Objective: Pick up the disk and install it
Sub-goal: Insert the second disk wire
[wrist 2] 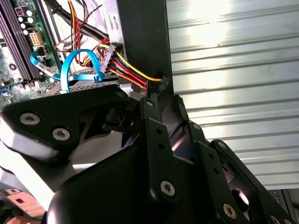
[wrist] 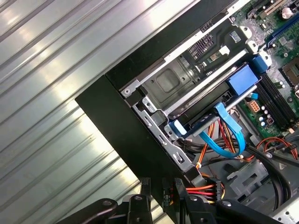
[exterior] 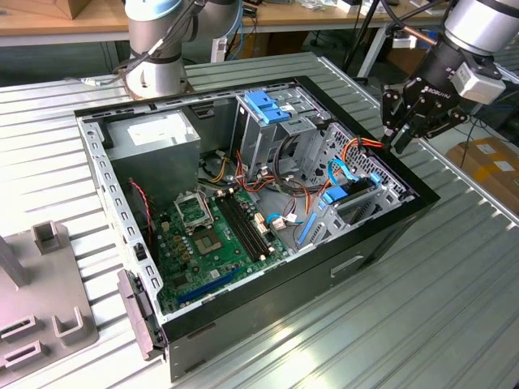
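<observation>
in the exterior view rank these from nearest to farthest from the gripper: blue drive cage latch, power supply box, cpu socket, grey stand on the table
From the gripper:
1. Blue latch, atop the drive cage at the case's rear.
2. CPU socket, on the motherboard.
3. Power supply box, at the case's far left corner; close to the socket, hard to call.
4. Grey stand, at the view's left edge.

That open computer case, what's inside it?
Inside the computer case lie a green motherboard, a grey power-supply box, a metal drive cage with a blue latch, and coloured cables. The gripper hangs over its edge. What sits under the cables is covered.
</observation>
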Available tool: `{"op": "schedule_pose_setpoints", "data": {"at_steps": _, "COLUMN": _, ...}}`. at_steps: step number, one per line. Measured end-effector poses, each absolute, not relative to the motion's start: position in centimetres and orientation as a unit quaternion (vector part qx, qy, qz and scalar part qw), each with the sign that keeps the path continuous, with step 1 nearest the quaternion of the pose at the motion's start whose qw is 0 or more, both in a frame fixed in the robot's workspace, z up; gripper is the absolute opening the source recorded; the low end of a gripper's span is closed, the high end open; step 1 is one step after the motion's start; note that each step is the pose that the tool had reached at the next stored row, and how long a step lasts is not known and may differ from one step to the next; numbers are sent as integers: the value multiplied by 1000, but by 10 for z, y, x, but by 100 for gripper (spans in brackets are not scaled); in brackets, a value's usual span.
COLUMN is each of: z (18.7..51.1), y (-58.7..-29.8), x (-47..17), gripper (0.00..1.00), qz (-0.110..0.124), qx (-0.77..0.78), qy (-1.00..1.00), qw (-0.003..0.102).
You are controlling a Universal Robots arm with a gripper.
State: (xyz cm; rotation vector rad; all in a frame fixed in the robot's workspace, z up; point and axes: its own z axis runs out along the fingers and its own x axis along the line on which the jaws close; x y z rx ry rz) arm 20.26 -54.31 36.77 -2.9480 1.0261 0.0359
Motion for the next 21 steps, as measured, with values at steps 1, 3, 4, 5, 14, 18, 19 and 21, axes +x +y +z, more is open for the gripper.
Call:
{"op": "schedule_pose_setpoints", "data": {"at_steps": 1, "z": 368, "y": -542, "x": 203, "gripper": 33, "qz": 12, "qx": -944, "qy": 329, "qw": 10}}
{"op": "schedule_pose_setpoints", "data": {"at_steps": 3, "z": 368, "y": -541, "x": 203, "gripper": 33, "qz": 12, "qx": -944, "qy": 329, "qw": 8}}
{"op": "schedule_pose_setpoints", "data": {"at_steps": 4, "z": 368, "y": -540, "x": 203, "gripper": 33, "qz": 13, "qx": -944, "qy": 329, "qw": 8}}
{"op": "schedule_pose_setpoints", "data": {"at_steps": 5, "z": 368, "y": -540, "x": 204, "gripper": 33, "qz": 14, "qx": -944, "qy": 329, "qw": 7}}
{"op": "schedule_pose_setpoints", "data": {"at_steps": 14, "z": 368, "y": -533, "x": 210, "gripper": 33, "qz": 26, "qx": -944, "qy": 329, "qw": -9}}
{"op": "schedule_pose_setpoints", "data": {"at_steps": 18, "z": 368, "y": -533, "x": 213, "gripper": 33, "qz": 26, "qx": -944, "qy": 329, "qw": -9}}
{"op": "schedule_pose_setpoints", "data": {"at_steps": 19, "z": 368, "y": -533, "x": 213, "gripper": 33, "qz": 26, "qx": -944, "qy": 329, "qw": -9}}
{"op": "schedule_pose_setpoints", "data": {"at_steps": 21, "z": 368, "y": -533, "x": 213, "gripper": 33, "qz": 26, "qx": -944, "qy": 329, "qw": -9}}
